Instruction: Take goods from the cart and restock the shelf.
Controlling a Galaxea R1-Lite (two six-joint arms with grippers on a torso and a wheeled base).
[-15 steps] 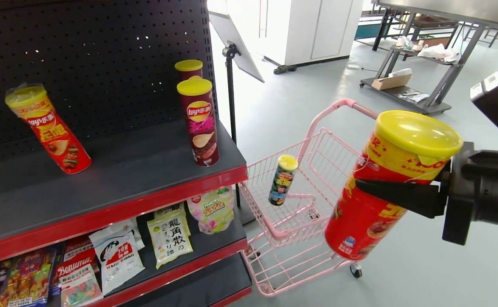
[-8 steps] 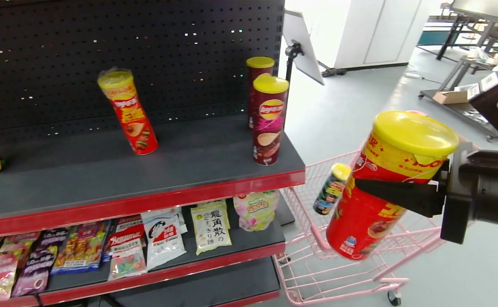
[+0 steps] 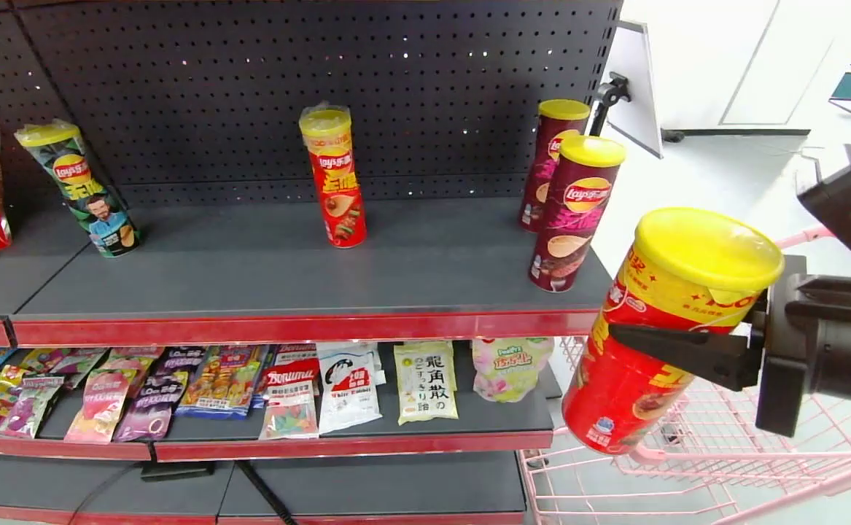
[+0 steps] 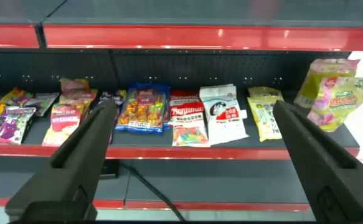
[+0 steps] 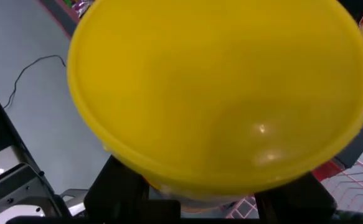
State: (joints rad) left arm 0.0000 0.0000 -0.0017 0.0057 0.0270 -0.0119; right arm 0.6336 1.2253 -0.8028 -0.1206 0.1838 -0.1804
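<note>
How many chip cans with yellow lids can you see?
5. Top shelf: green can at left, red can in the middle, two maroon cans at the right end. The right gripper holds a big red can. Others may be hidden.

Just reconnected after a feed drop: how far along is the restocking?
Looks done: a green crisp tube, a red tube and two maroon tubes stand on the dark top shelf. In hand: the right end effector is shut on a large red yellow-lidded canister by the pink wire cart. To do: shelving it; the open left end effector is empty.
</note>
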